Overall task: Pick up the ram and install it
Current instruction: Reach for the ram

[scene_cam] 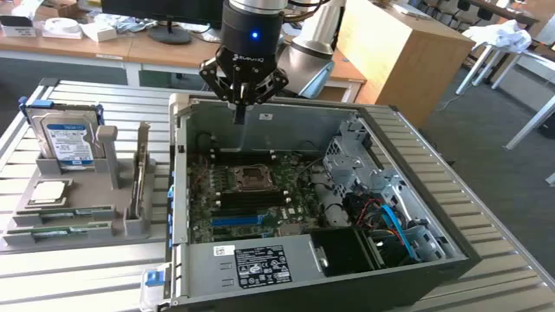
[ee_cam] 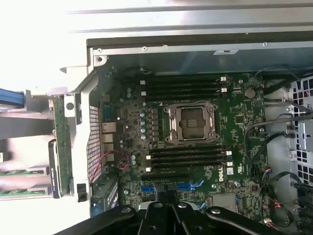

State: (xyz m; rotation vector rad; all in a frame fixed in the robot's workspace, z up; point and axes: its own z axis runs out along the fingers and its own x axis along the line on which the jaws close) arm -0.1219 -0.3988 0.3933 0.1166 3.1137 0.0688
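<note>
Step in hand: the pick, not yet begun. The gripper (scene_cam: 238,117) is hanging over the motherboard in the open computer case (scene_cam: 295,130). Its fingers are pressing together and carrying nothing.

The ram (scene_cam: 67,212) is standing on edge in a slot of the grey holder tray (scene_cam: 82,185) on the slatted table (scene_cam: 87,97). It is sitting at the exterior view's left, well apart from the gripper. A second green stick (scene_cam: 62,229) is standing just beside it.

The wrist view is looking down onto the motherboard (ee_cam: 234,117). The empty processor socket (ee_cam: 190,122) is sitting mid-board, with black memory slots (ee_cam: 188,159) running along two sides of it. All of them are looking unoccupied.

Judgement: no part of the install is showing as done. The pick is calling for the fingers parted and carried across to the tray. They would need squaring across the stick's two flat faces, since the tray slot is leaving little room beside it. A skewed approach is risking a tilted grasp, which the narrow memory slot would not be accepting.
</note>
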